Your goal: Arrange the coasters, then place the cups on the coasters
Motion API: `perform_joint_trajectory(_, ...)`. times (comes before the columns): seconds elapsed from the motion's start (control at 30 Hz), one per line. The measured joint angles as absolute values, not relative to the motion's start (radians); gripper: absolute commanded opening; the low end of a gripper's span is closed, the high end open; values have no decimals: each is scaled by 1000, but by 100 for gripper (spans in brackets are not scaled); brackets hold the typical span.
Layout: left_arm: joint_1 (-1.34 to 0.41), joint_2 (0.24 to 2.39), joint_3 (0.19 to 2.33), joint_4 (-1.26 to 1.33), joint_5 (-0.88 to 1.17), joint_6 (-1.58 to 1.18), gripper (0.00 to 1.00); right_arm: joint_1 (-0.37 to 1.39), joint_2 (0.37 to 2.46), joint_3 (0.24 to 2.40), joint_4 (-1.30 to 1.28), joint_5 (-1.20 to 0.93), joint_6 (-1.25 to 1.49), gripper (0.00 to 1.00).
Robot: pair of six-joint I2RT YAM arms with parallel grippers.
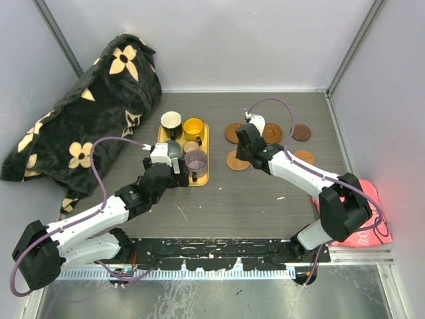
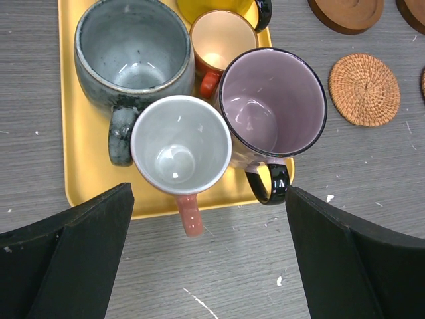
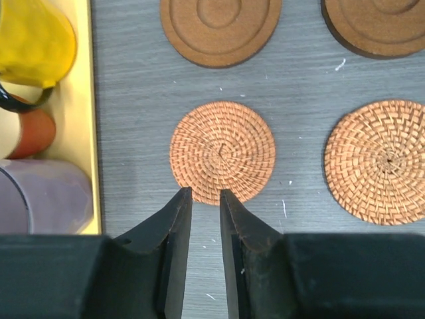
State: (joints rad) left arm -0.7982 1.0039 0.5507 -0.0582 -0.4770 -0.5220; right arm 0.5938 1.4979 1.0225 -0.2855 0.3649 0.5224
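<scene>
Left hand (image 2: 209, 198) wide — six cups (image 2: 272, 100), six coasters (image 3: 222, 153)

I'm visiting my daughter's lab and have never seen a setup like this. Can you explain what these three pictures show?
Two robot arms are bolted at a table's near edge. The overhead picture looks down on both; the other two come from cameras on each wrist, looking past the black fingers. The left hand is wide open by a yellow tray crowded with cups, holding nothing. The right hand has its fingers a narrow gap apart at the edge of a woven coaster, gripping nothing. More coasters lie beside the tray; a flowered blanket sits far left.
</scene>
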Motion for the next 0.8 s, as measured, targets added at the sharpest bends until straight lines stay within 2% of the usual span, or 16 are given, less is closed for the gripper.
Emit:
perform_joint_trajectory(0.1,-798,1004,551,-57,-487,-508,98,594,1484,990,-283,364,517,36)
perform_joint_trajectory(0.2,-798,1004,551,-59,-498,-503,98,594,1460,959,-285,364,509,50)
perform_joint_trajectory(0.4,-798,1011,566,-78,-521,-503,98,594,1378,914,-263,366,497,59)
perform_joint_trajectory(0.53,-798,1011,572,-89,-535,-508,98,594,1334,894,-243,372,490,59)
perform_joint_trajectory(0.67,-798,1011,572,-109,-546,-514,98,594,1317,887,-226,374,479,71)
perform_joint_trajectory(0.8,-798,1011,574,-125,-555,-517,98,594,1313,882,-205,376,466,74)
